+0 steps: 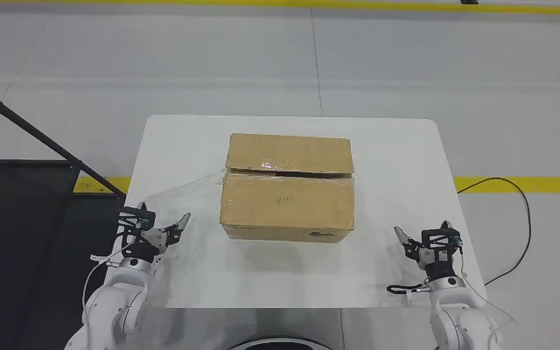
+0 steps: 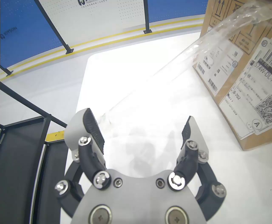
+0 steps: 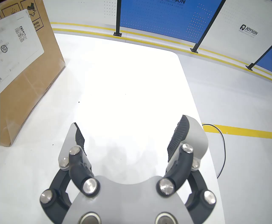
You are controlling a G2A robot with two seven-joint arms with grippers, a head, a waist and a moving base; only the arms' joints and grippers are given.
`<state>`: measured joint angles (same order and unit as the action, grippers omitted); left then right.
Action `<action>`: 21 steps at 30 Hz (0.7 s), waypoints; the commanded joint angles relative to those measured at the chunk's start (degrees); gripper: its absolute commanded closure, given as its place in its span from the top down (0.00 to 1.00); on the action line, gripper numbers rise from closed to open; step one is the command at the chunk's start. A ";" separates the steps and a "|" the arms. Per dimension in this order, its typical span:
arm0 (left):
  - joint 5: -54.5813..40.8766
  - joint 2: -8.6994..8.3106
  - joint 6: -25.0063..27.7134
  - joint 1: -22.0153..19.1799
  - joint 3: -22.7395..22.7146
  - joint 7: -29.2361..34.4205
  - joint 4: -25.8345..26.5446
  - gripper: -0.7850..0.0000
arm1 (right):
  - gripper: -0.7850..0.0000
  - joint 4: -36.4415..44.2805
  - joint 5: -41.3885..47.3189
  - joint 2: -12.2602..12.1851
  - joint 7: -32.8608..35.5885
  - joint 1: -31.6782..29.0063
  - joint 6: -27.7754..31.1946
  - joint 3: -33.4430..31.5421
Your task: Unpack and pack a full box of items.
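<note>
Two grippers sit at the table's near edge, both released, fingers spread with nothing between them: the left gripper (image 1: 162, 220) near left, the right gripper (image 1: 426, 236) near right. Each has pale metal fingers faced with black ribbed pads (image 3: 178, 133), bolted to dark linkages. The table (image 1: 394, 166) is smooth, white and round-cornered. A clear, glossy strip of tape (image 2: 221, 31) slants from the box's left side down towards the left gripper, its near end by one finger pad; whether it sticks there cannot be told. Farther in, at the table's middle, stands the box (image 1: 289, 188), plain brown cardboard, rectangular, its top flaps meeting along a left-to-right seam with a dark gap at the centre. White paper labels (image 2: 252, 91) with barcodes, square codes and small print cover its left side, beside printed handling symbols; another white label (image 3: 17, 48) is on its right side. Beyond the table, yellow floor lines (image 1: 507, 184) cross grey flooring, and perforated blue and white panels (image 3: 170, 19) stand on black posts.
</note>
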<state>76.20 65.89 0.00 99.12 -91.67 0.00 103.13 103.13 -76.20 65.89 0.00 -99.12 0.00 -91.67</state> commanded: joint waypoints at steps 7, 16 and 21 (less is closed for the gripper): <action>0.00 0.00 0.00 0.00 0.00 0.00 0.00 1.00 | 1.00 0.00 0.00 0.00 0.00 0.00 0.00 0.00; -5.72 -0.16 7.34 1.79 -4.01 -9.03 2.64 1.00 | 1.00 5.23 0.21 0.13 1.13 -0.81 0.03 -0.50; -12.25 -0.11 12.06 2.83 -6.75 -12.83 4.34 1.00 | 1.00 10.92 6.79 0.17 7.04 -0.27 4.11 -1.29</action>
<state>65.72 65.77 10.78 101.79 -97.89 -12.16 107.27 112.98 -70.82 66.08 5.36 -99.68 3.34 -92.67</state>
